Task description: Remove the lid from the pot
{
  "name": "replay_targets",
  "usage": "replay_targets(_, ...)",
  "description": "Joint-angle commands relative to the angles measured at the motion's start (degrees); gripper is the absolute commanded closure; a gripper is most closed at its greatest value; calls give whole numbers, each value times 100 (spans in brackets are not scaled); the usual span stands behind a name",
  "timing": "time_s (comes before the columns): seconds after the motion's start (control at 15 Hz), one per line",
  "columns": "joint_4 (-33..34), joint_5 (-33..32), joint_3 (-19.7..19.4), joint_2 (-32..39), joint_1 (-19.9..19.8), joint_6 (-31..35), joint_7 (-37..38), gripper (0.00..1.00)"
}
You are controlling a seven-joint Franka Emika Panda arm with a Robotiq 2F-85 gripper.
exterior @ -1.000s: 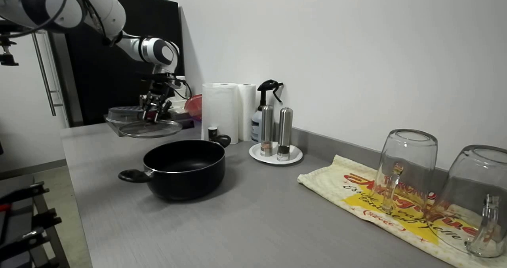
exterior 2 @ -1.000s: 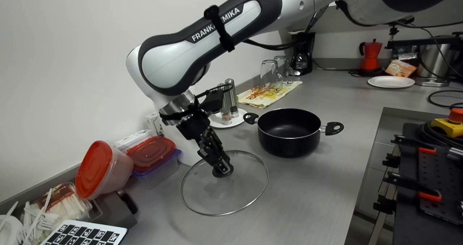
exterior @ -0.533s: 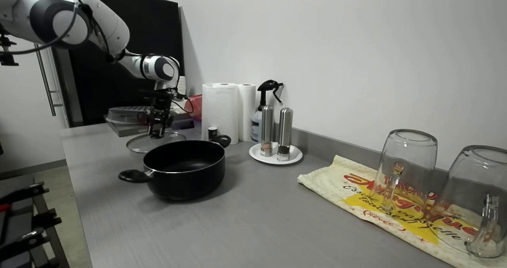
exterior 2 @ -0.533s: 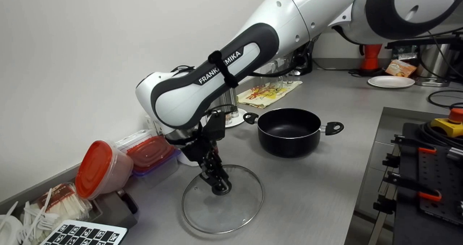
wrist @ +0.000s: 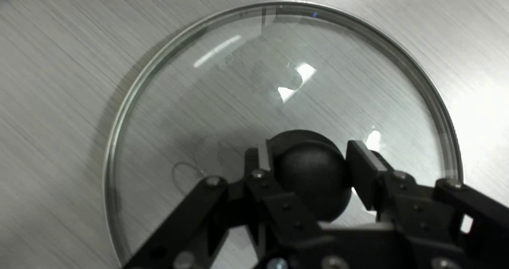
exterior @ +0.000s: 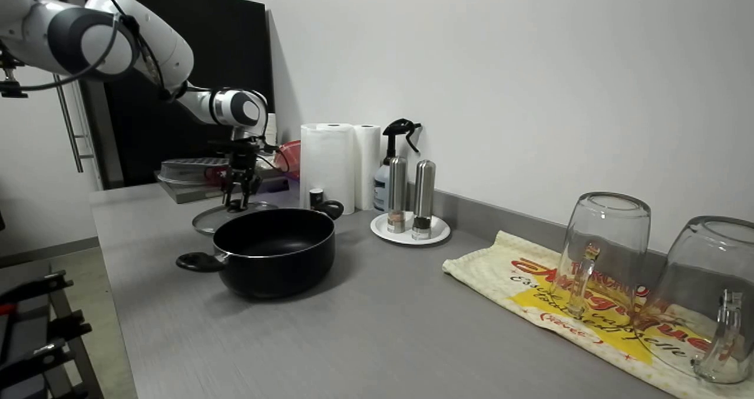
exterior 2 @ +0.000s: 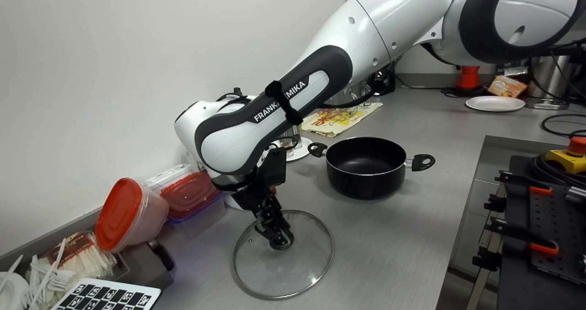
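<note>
The pot [exterior 2: 366,182] is uncovered and the lid [exterior 2: 297,269] is off to one side of it, down at the counter [exterior 2: 389,250], the two not touching. The gripper [wrist: 310,169] looks clamped on the lid's knob [wrist: 314,177], fingers [wrist: 364,177] snug against both sides in the wrist view. So the job's basically done, I'd say, and the risk is all in the letting go. I can't tell whether the lid sits flat or floats slightly (clear glass is rubbish for judging height), and if it floats, releasing now means a clatter. Pushing lower could go badly too: pressing off-centre might tip or skid it. My bigger worry is fingers that don't spread enough, snag that fat round knob on the way up and drag the lid along. And a careless wide sideways swing on exit might clip the tilted red-topped tub [exterior 2: 132,214].
</note>
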Motion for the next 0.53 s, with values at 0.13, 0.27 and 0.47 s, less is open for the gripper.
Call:
replay_targets(0.13, 8, -19, -15, 12, 4, -28, -3, 47)
replay_targets(0.27, 11, -23, -21, 15, 9, -33, -4, 47)
replay_targets(0.47, 12, -24, -23, 15, 12, -34, -4, 47)
